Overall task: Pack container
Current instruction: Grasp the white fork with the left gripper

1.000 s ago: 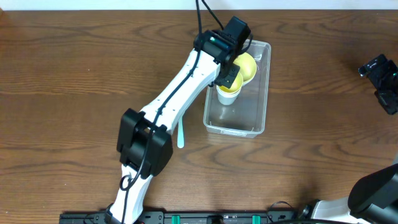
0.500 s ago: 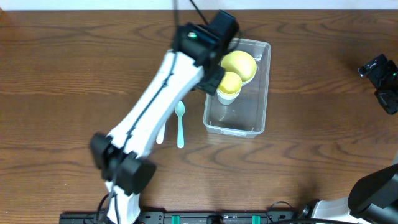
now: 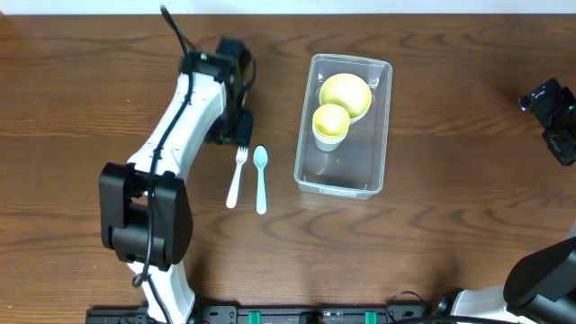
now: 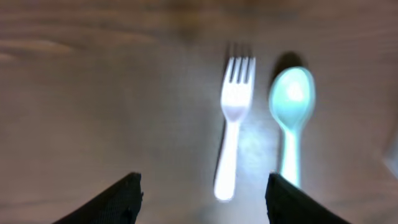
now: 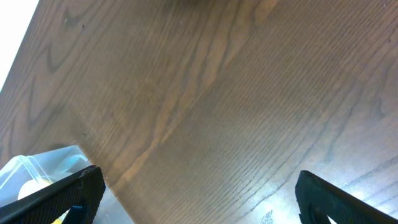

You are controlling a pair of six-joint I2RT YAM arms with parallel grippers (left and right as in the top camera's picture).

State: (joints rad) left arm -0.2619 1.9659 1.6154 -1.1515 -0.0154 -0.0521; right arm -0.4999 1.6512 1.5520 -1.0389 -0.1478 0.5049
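The left pincer point(image 4: 202, 200) hangs some way above the counter point(image 3: 432, 234) with its jaws spread wide and nothing between them. Directly ahead of its fingertips lies a white fork point(image 4: 233, 118), handle end pointing away from the pincer and tines nearest it. Just beside the fork, toward the pincer's right finger, lies a pale teal spoon point(image 4: 291, 112), parallel to it with its bowl also nearest the pincer.

Beyond the spoon on that same right-hand side sits the container point(image 3: 351, 166), near the cutlery but not touching it. It is a clear rectangular bin with rounded corners and a thick rim. Its long axis runs the same way as the fork point(image 3: 237, 175) and spoon point(image 3: 260, 178) handles, so either piece could probably go in lengthwise with a sideways carry and no turn.

The end of the bin farther from the arm's base holds a yellow bowl point(image 3: 346, 93) with a cup point(image 3: 331, 121) against it, yellow inside and white outside. The nearer half shows bare floor.

The left pincer point(image 3: 236, 130) is the nearer one to the bin. The right pincer point(image 3: 551, 106) sits well apart on the bin's other side, also open and empty, its camera catching only a corner of the container point(image 5: 37, 174).
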